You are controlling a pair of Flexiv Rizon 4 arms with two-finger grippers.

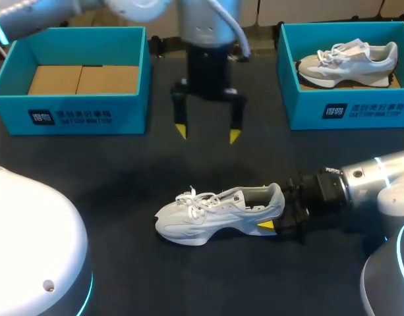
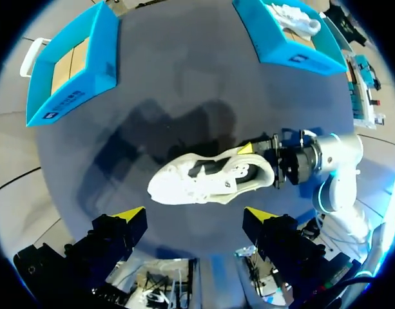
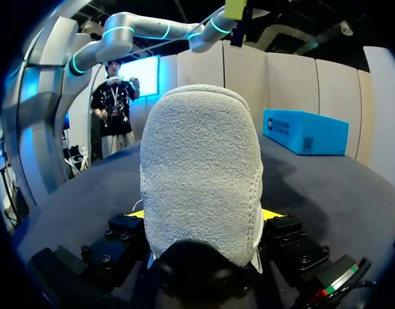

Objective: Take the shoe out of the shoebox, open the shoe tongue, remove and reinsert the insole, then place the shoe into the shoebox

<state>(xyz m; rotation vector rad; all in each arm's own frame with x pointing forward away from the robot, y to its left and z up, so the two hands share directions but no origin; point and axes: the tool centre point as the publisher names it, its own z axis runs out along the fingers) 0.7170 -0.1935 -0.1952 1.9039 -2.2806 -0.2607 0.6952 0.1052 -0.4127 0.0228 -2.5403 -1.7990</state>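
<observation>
A white sneaker (image 1: 208,210) lies on its sole on the dark table, toe to the left. My right gripper (image 1: 275,214) comes in from the right and is shut on its heel, one yellow tip on each side. In the right wrist view the grey heel (image 3: 200,167) fills the space between the fingers of the right gripper (image 3: 203,215). My left gripper (image 1: 207,134) hangs open above the table, behind the sneaker and apart from it. In the left wrist view the sneaker (image 2: 203,183) lies ahead of the open left gripper (image 2: 196,215). An empty teal shoebox (image 1: 70,115) stands at the back left.
A second teal shoebox (image 1: 346,108) at the back right holds another white-and-grey sneaker (image 1: 346,59). Dark tabletop (image 1: 109,191) stretches between the boxes and the sneaker. My arms' white bases sit at the front corners.
</observation>
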